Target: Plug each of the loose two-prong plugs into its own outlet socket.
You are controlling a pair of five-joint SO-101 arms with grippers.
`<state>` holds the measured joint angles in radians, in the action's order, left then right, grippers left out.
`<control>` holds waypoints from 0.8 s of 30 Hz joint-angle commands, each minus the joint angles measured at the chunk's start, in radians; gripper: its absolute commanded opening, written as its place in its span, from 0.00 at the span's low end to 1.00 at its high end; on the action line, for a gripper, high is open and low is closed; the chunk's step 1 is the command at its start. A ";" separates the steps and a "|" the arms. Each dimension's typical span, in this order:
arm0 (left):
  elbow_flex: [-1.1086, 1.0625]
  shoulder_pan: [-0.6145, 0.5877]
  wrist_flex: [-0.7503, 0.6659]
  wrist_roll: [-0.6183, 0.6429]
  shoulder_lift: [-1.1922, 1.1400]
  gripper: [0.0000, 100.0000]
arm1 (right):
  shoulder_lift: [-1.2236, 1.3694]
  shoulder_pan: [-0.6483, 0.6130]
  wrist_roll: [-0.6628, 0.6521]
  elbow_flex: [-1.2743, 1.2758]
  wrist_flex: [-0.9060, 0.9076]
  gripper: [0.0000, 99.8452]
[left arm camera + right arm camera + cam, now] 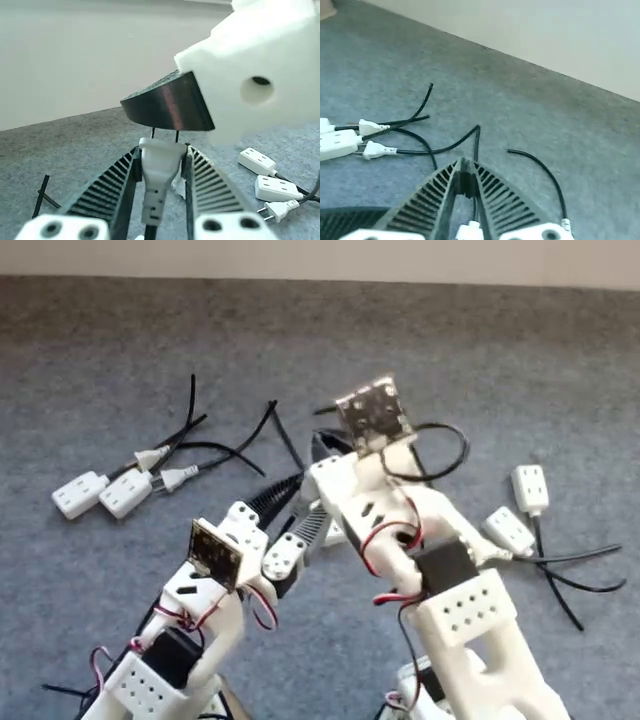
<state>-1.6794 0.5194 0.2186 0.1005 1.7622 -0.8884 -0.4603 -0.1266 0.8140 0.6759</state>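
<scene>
**Inspector:** Largest item first: the right arm (440, 570). Take its wrist (260, 75) as datum. What does each view add?

**Assistant:** The high view gives the layout. The first pair of outlet sockets (80, 495) lies well off to one side of the wrist, with two loose plugs (150, 458) just beside it. The second pair (530, 485) lies off the other side. This view shows both grippers.

**Inspector:** And the left wrist view?

**Assistant:** It shows the left gripper (162, 149) clamped on a white plug (157, 172), just beneath the wrist.

**Inspector:** Its appearance?

**Assistant:** It has a flat moulded body with a ribbed neck and two thin dark prongs (177, 136).

**Inspector:** Heading?

**Assistant:** Its long axis runs along the fingers. The prongs clear the fingertips and point at the wrist, and the neck points back toward the gripper's base.

**Inspector:** The right wrist view?

**Assistant:** The right gripper (467, 164) is closed on nothing.
</scene>
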 commanded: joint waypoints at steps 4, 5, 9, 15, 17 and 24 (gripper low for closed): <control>-0.018 -0.001 0.000 0.000 0.019 0.01 | 0.005 0.145 -0.006 0.237 -0.150 0.01; -0.018 -0.001 0.000 0.000 0.019 0.01 | 0.005 0.153 -0.006 0.269 -0.188 0.01; -0.018 -0.001 0.000 0.000 0.019 0.01 | 0.005 0.166 -0.008 0.348 -0.269 0.01; -0.018 -0.001 0.000 0.000 0.019 0.01 | 0.004 0.168 -0.008 0.305 -0.268 0.01; -0.018 -0.001 0.000 0.000 0.019 0.01 | 0.004 0.182 -0.008 0.275 -0.266 0.01; -0.018 -0.001 0.000 0.000 0.012 0.01 | 0.004 0.254 -0.005 0.194 -0.265 0.01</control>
<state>-1.6794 0.5117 0.2309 0.1036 1.7699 -0.8715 -0.2409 -0.1281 1.0733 0.4227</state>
